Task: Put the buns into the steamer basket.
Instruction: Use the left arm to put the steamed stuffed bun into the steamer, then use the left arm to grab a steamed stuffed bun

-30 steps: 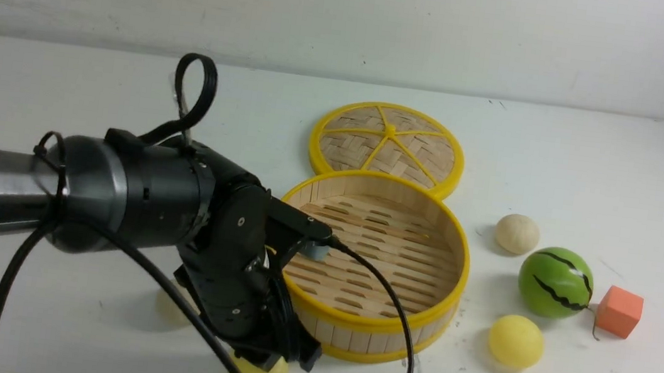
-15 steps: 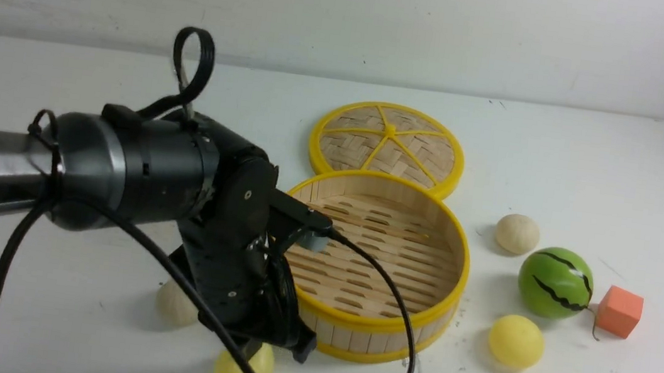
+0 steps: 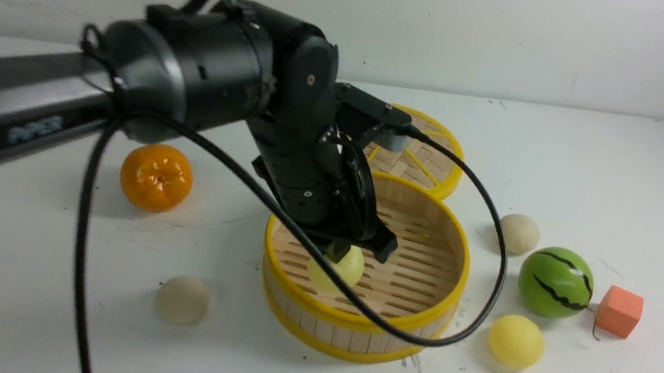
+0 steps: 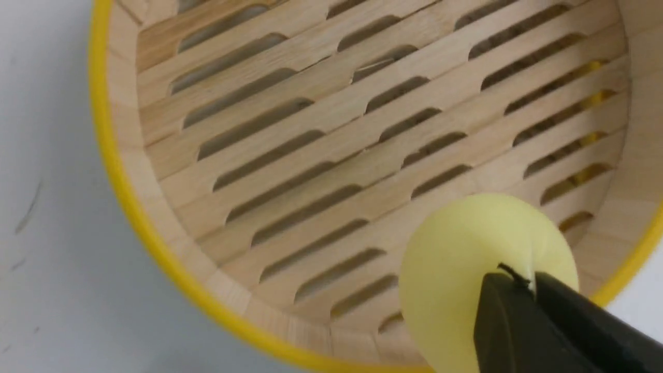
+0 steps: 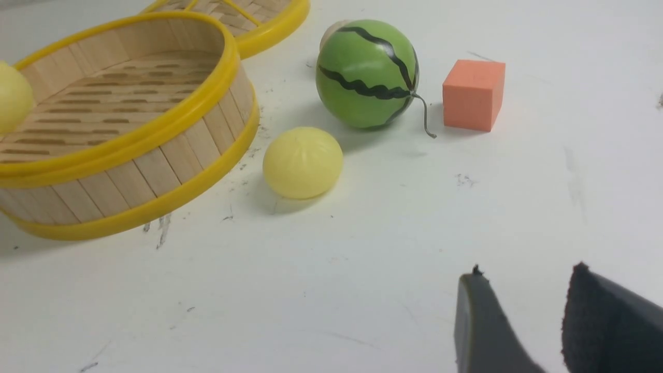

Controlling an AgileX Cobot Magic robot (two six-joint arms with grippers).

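Your left gripper [image 3: 358,254] is pinching a pale yellow bun [image 3: 347,269], fingers nearly closed on its skin, over the steamer basket [image 3: 321,328] at frame centre; it is risking slipping outside the rim.

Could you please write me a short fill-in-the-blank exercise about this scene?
The left gripper is shut on a pale ____ bun.
The tangerine lies to the ____ of the basket.
The right gripper is ____.
The stripes on the watermelon are ____.
Missing words: yellow, left, open, black.
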